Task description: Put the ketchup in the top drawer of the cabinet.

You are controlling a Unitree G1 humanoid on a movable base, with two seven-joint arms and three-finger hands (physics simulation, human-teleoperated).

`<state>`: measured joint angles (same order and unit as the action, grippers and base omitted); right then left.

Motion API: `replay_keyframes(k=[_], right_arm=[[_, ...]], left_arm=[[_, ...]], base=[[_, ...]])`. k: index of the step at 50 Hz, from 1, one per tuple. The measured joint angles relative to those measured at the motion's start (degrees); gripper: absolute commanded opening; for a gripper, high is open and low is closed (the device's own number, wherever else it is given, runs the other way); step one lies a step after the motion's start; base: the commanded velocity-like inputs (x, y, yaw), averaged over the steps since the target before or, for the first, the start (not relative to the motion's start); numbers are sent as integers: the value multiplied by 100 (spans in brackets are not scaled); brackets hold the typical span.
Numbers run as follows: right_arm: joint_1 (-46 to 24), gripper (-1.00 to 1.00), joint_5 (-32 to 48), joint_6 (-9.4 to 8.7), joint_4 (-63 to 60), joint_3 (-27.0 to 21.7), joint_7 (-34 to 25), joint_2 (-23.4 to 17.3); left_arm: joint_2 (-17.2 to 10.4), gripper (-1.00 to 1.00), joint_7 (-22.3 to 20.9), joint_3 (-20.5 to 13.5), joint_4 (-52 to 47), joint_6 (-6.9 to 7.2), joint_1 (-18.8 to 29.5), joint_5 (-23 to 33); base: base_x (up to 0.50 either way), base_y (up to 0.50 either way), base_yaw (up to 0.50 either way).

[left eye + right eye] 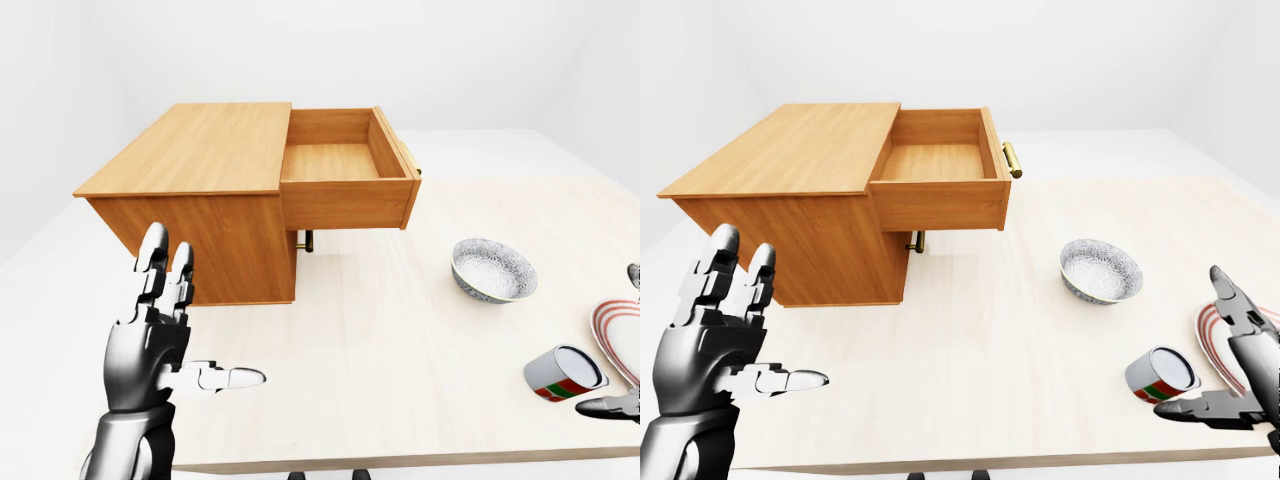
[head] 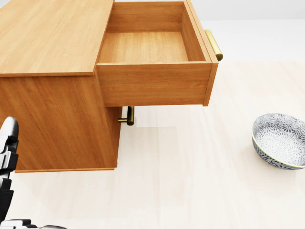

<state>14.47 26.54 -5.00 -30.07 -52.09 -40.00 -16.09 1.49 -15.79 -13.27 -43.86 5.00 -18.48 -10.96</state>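
The wooden cabinet [image 1: 200, 150] stands on the pale table, with its top drawer [image 1: 345, 160] pulled out to the right and nothing inside it. The ketchup shows in both eye views. My left hand [image 1: 195, 310] is raised at the lower left, below the cabinet, fingers spread and open, holding nothing. At the lower right edge of the right-eye view, my right hand [image 1: 1195, 345] is open beside the ketchup [image 1: 1160, 375] lying on its side, and its fingers do not close on it.
A patterned bowl [image 1: 492, 268] sits right of the cabinet. A red-striped plate [image 1: 1225, 345] lies at the table's right edge by the ketchup. The lower drawer's brass handle [image 1: 305, 241] pokes out under the open drawer. The table's near edge [image 1: 400, 462] runs just below my hands.
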Motion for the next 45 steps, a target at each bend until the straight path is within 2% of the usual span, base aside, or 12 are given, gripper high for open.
replay_keyframes(k=[17, 45], right_arm=[[133, 100, -88, 0, 846, 98, 0, -50], [66, 100, -273, 0, 2024, 192, 0, -475]], left_arm=[[-2, 100, 13, 20, 24, 0, -5, 19], [-10, 100, 32, 66, 73, 0, -6, 56]], base=[[0, 0, 0], [0, 0, 0]])
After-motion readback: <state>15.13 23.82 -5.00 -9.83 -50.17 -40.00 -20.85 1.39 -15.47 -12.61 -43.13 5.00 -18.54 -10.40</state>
